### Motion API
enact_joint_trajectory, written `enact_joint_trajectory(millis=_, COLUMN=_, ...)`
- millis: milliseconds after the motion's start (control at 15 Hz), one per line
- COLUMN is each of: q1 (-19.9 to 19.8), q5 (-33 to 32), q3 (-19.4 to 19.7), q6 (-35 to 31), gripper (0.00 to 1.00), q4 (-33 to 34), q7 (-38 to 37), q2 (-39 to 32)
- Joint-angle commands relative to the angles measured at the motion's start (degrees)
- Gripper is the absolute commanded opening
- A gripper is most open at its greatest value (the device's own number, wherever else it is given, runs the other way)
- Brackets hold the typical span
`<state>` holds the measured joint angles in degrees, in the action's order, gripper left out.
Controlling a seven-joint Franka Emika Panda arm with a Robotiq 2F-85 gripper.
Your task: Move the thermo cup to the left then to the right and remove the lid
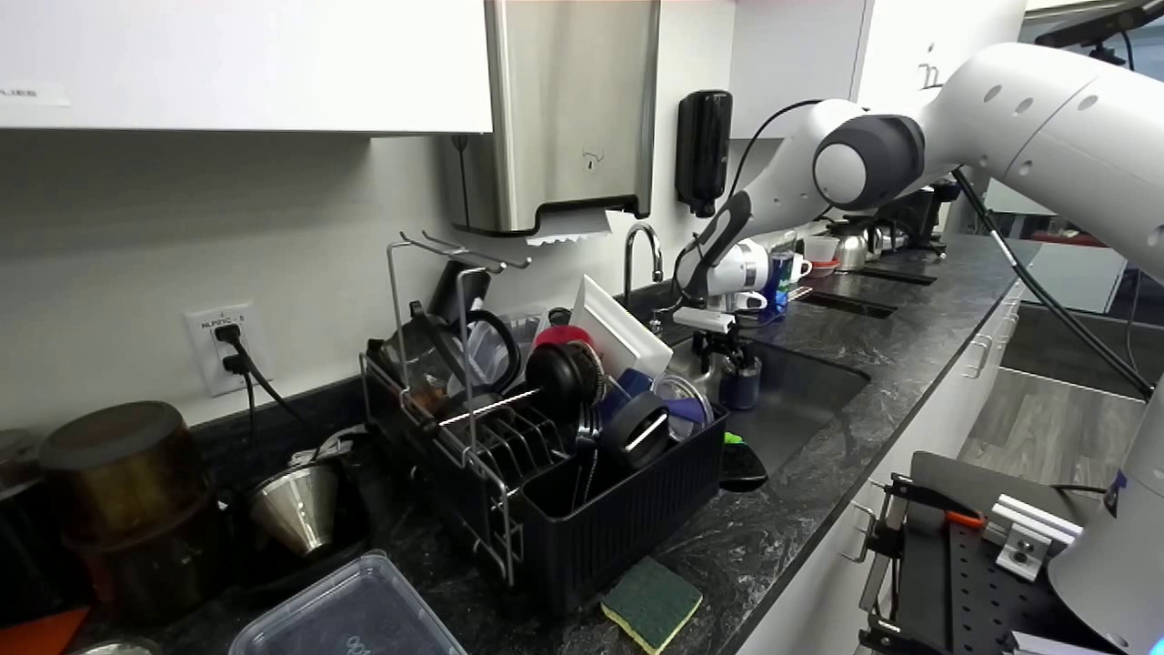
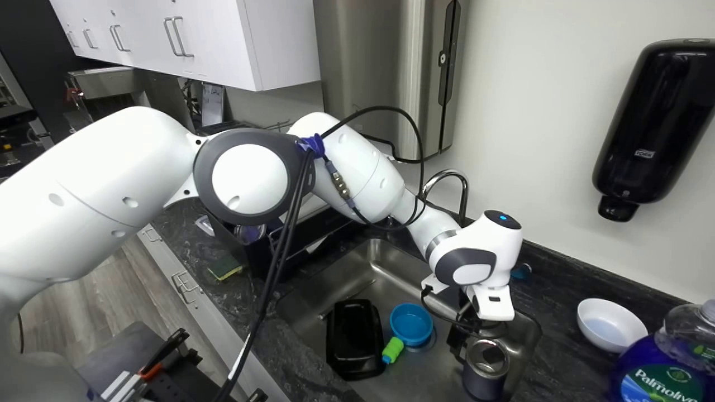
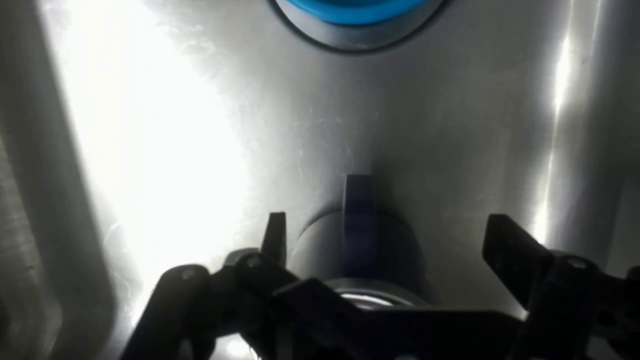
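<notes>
Pincer [image 3: 387,237] gapes empty over the thermo cup [image 3: 356,250], which stands upright in the sink [image 3: 460,150], off-centre between the jaws in wrist view, depth unclear.

I read Palmolive on the soap bottle [image 2: 667,357], TORK on the black dispenser [image 2: 656,125], LIES on the cut-off cabinet label [image 1: 35,95], probably NLP21C on the wall outlet [image 1: 207,350]

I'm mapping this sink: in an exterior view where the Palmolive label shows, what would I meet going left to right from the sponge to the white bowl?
Sponge, black dish, blue bowl, thermo cup, white bowl.
</notes>
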<state>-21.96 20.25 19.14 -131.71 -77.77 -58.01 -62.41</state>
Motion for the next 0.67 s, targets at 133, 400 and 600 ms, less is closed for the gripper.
enact_joint_trajectory(millis=133, q1=-1.6, q5=-1.2, q3=-1.2, q6=3.1, gripper=1.00, q4=4.3, q7=-0.9, q2=-2.3)
enact_joint_trajectory(millis=400, q1=-1.5, q5=-1.4, q3=-1.1, q6=3.2, gripper=0.74, q4=5.3, q7=-1.0, q2=-3.1)
enact_joint_trajectory(millis=600, q1=-1.5, q5=-1.4, q3=-1.0, q6=3.0, gripper=0.51, q4=5.8, q7=-1.0, q2=-3.4)
